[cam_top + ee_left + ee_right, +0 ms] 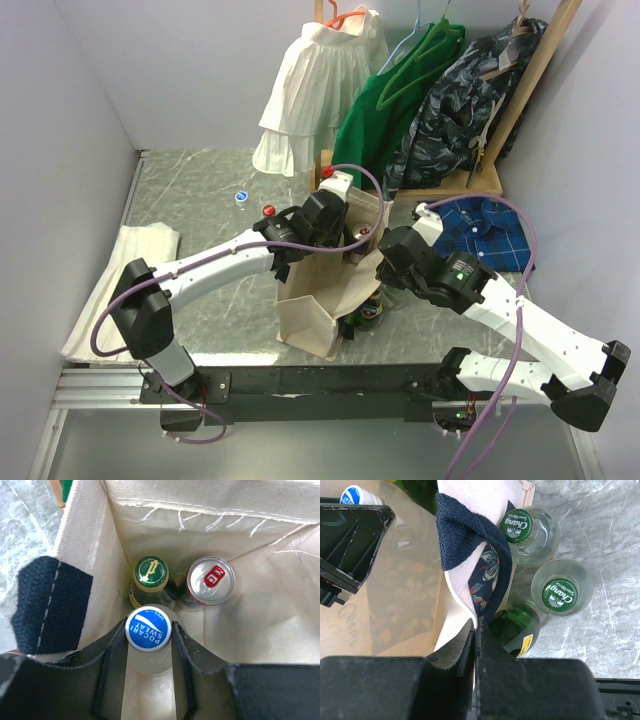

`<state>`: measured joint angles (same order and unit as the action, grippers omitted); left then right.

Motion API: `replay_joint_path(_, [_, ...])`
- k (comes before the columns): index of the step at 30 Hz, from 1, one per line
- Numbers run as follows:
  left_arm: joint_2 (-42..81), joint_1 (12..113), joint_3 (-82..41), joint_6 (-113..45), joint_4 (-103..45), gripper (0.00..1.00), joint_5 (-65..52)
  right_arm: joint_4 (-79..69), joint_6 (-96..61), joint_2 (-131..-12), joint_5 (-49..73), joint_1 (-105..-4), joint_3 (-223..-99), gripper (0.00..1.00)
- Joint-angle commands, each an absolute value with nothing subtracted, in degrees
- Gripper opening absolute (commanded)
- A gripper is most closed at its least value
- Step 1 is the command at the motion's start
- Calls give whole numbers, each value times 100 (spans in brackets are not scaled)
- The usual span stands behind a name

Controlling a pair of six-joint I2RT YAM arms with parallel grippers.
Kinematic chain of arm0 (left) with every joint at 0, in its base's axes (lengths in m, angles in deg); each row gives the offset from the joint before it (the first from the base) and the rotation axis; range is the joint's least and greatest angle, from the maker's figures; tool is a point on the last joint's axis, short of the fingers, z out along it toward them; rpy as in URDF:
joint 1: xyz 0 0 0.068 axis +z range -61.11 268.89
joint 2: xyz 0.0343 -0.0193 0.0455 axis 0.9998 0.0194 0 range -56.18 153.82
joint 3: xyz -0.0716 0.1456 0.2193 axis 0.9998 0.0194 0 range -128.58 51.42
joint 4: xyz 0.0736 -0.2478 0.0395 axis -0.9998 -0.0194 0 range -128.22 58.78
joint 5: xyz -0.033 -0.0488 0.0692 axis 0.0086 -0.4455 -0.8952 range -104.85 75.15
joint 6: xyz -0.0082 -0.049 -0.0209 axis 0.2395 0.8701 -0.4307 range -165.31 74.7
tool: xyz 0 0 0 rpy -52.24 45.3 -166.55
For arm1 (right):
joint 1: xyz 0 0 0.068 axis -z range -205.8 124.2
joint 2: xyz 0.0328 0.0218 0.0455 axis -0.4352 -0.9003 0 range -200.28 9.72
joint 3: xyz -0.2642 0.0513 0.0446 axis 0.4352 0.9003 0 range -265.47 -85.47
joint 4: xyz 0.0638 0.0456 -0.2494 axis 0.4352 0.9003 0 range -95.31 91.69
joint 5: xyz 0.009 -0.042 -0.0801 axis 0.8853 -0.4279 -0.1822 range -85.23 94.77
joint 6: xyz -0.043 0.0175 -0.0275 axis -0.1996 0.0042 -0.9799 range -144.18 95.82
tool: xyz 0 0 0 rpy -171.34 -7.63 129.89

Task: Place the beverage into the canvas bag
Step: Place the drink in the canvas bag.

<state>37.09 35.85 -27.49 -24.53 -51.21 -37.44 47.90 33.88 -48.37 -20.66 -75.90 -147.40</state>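
Note:
The cream canvas bag (308, 322) with navy handles (467, 535) stands upright mid-table. My left gripper (149, 624) reaches down into it, shut on the neck of a clear Pocari Sweat bottle with a blue cap (148, 630). A green bottle with a gold-green cap (150, 573) and a red-topped can (210, 580) stand inside the bag beside it. My right gripper (477, 626) is shut on the bag's cream rim (462, 592), holding the mouth open; in the top view it (383, 262) sits at the bag's right edge.
Two clear Chang bottles (520, 525) (561, 592) and a green bottle (516, 630) stand on the table just right of the bag. A white folded cloth (125, 270) lies at left, a blue plaid shirt (487, 225) at right, and hanging clothes (320, 85) at the back.

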Motion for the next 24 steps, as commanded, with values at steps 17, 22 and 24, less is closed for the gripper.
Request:
replay_joint_path(17, [3285, 3598, -2285, -2421, -4704, 34, -3973, 4979, 3365, -4970, -2221, -7616, -14936, 0])
replay_joint_path(22, [3215, 3598, -2092, -2369, -4792, 43, -3938, 4979, 3365, -4952, -2239, -7616, -14919, 0])
replay_joint_path(24, [3189, 3607, -2013, -2325, -4827, 47, -3929, 4971, 3374, -4943, -2239, -7607, -14910, 0])
